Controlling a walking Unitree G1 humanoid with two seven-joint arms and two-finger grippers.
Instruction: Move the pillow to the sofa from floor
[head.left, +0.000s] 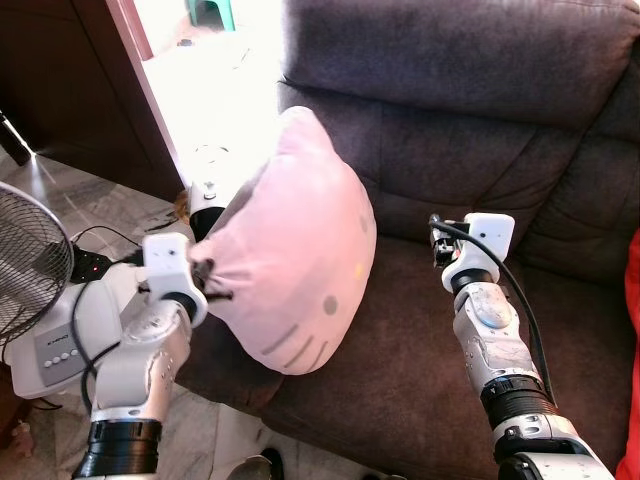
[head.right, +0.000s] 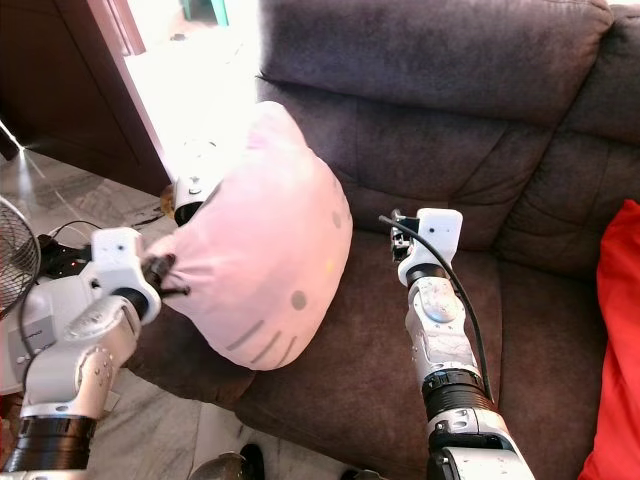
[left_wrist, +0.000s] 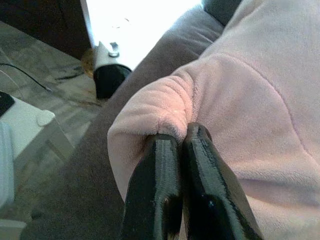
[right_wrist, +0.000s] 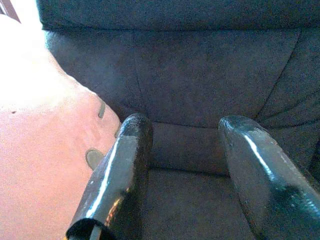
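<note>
A pink cat-face pillow (head.left: 295, 260) rests tilted on the left part of the dark brown sofa (head.left: 470, 130), leaning over the seat's front-left corner. My left gripper (head.left: 205, 275) is shut on a bunched corner of the pillow (left_wrist: 170, 115), its two black fingers (left_wrist: 155, 170) pressed together on the fabric. Above the seat cushion, just right of the pillow, my right gripper (head.left: 436, 240) hovers open; nothing sits between its fingers (right_wrist: 122, 165), and the pillow (right_wrist: 45, 150) lies beside them.
A white fan (head.left: 30, 270) with cables stands on the tiled floor at the left. A small black-and-white device (head.left: 205, 195) sits by the sofa's left arm. A red cushion (head.right: 615, 350) lies at the sofa's right. Dark wooden furniture (head.left: 70, 80) stands back left.
</note>
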